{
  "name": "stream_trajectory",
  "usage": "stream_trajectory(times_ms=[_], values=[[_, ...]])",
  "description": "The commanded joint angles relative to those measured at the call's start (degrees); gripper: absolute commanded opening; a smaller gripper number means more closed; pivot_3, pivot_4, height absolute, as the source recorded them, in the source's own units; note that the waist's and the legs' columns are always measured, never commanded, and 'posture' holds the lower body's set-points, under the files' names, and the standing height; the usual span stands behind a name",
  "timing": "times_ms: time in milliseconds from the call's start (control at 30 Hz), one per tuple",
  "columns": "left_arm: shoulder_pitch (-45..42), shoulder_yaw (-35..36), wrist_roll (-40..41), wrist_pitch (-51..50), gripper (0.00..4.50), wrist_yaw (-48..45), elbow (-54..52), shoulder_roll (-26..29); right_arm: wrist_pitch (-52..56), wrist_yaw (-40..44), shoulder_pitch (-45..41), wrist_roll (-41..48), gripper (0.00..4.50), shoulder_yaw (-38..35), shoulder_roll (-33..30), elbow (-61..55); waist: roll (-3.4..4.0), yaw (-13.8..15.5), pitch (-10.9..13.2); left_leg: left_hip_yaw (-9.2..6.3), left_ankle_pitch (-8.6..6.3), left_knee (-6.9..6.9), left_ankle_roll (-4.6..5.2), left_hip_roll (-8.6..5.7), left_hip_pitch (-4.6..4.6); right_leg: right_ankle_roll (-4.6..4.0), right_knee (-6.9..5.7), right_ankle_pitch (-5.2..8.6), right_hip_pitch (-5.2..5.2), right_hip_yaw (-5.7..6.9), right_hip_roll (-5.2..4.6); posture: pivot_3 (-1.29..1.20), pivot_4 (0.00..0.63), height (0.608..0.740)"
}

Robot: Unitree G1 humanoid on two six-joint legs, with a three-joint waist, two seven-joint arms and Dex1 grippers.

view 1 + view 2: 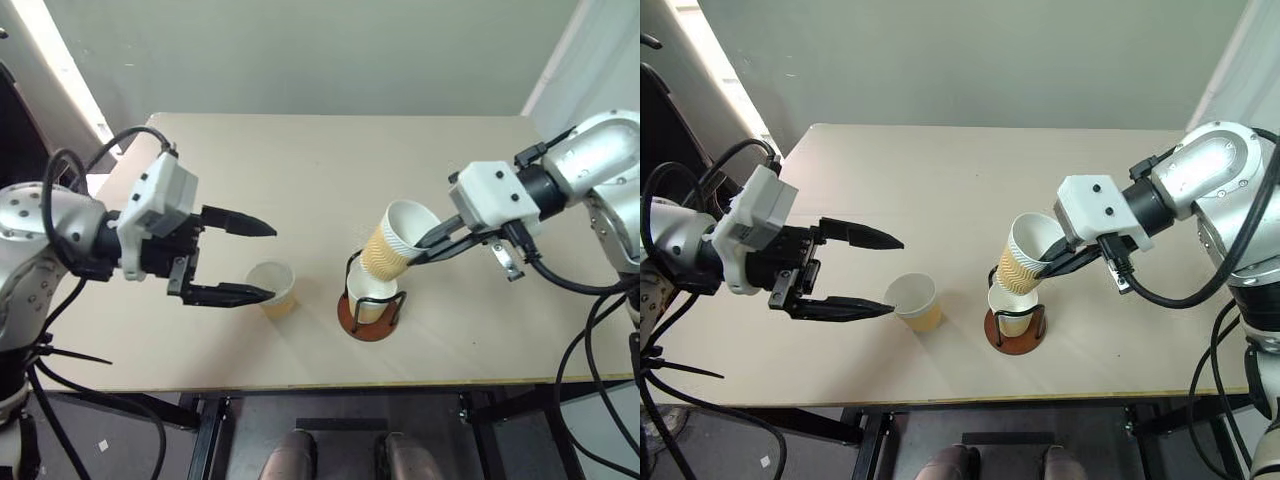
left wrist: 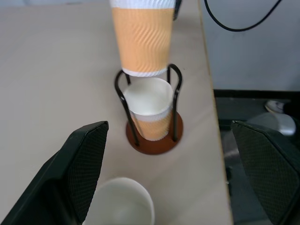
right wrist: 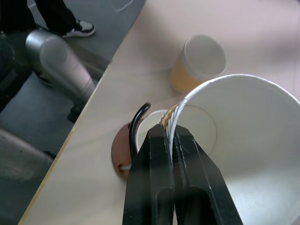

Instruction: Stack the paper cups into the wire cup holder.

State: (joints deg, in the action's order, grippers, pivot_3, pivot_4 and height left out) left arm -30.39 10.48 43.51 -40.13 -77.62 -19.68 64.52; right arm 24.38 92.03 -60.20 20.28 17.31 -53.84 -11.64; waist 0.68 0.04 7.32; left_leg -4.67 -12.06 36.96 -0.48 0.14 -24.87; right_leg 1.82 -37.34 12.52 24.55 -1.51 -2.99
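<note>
A pale beige tabletop (image 1: 300,180) with a light wood edge stands against a plain grey-green wall (image 1: 300,50); a bright strip of light runs along the wall's left side. Below the near edge, black frame bars and dark floor (image 1: 330,420) show.

Near the front edge, right of centre, stands the wire cup holder (image 1: 371,318): a reddish-brown disc base with thin black wire loops rising upright. One paper cup (image 1: 368,297) sits upright inside it, its white rim between the loops and its white inside empty.

The right hand (image 1: 428,245) reaches in from the right, its two black fingers pressed together on the rim wall of a second paper cup (image 1: 396,240), one finger inside and one outside. This cup is tilted, mouth up and toward the right hand, and its bottom hangs just above the rim of the cup in the holder; whether the two touch I cannot tell.

A third paper cup (image 1: 273,288) stands upright and empty on the tabletop, just left of the holder and apart from it.

The left hand (image 1: 262,260) hovers over the tabletop's left part, fingers spread wide and holding nothing, their tips pointing toward the holder, the lower tip well above the third cup's rim.
</note>
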Motion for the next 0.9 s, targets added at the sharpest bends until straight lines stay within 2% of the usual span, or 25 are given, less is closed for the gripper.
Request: stream_trajectory(times_ms=[33, 600, 700, 900], values=[[1.3, 1.4, 0.7, 0.3, 4.5, -2.0, -1.1, 1.9, -1.2, 0.0, -0.5, -2.2, 0.04, 0.5, 0.8, -0.8, -0.02, -0.1, 0.0, 0.0, 0.02, 0.01, 0.01, 0.0, 0.0, 0.0, -0.04, 0.0, 0.01, 0.0, 0.0, 0.0, 0.15, 0.74], [2.6, 0.7, -0.9, 1.2, 4.5, -0.2, -1.2, 2.0, -5.5, 0.4, 2.6, -7.9, 0.04, 3.9, 2.4, -2.2, -0.02, 0.0, 0.0, 0.01, 0.05, 0.0, 0.03, 0.0, -0.02, -0.03, -0.07, 0.0, 0.04, 0.01, 0.0, 0.0, 0.15, 0.74], [2.6, 0.2, -1.5, 1.4, 4.5, -0.1, -0.9, 1.9, -6.2, 0.5, 2.9, -8.6, 0.58, 4.2, 2.5, -1.9, -0.02, 0.0, 0.0, 0.01, 0.05, 0.0, 0.03, 0.0, -0.02, -0.03, -0.07, 0.0, 0.03, 0.01, 0.0, 0.0, 0.15, 0.74], [0.9, -1.5, -3.7, 2.5, 4.5, 0.1, 0.9, 2.0, -6.0, -0.1, 2.6, -9.8, 2.61, 3.6, 3.2, -0.5, -0.02, 0.0, 0.0, 0.0, 0.05, 0.0, 0.03, 0.01, -0.02, -0.03, -0.07, 0.0, 0.03, 0.01, 0.0, 0.0, 0.15, 0.74]])
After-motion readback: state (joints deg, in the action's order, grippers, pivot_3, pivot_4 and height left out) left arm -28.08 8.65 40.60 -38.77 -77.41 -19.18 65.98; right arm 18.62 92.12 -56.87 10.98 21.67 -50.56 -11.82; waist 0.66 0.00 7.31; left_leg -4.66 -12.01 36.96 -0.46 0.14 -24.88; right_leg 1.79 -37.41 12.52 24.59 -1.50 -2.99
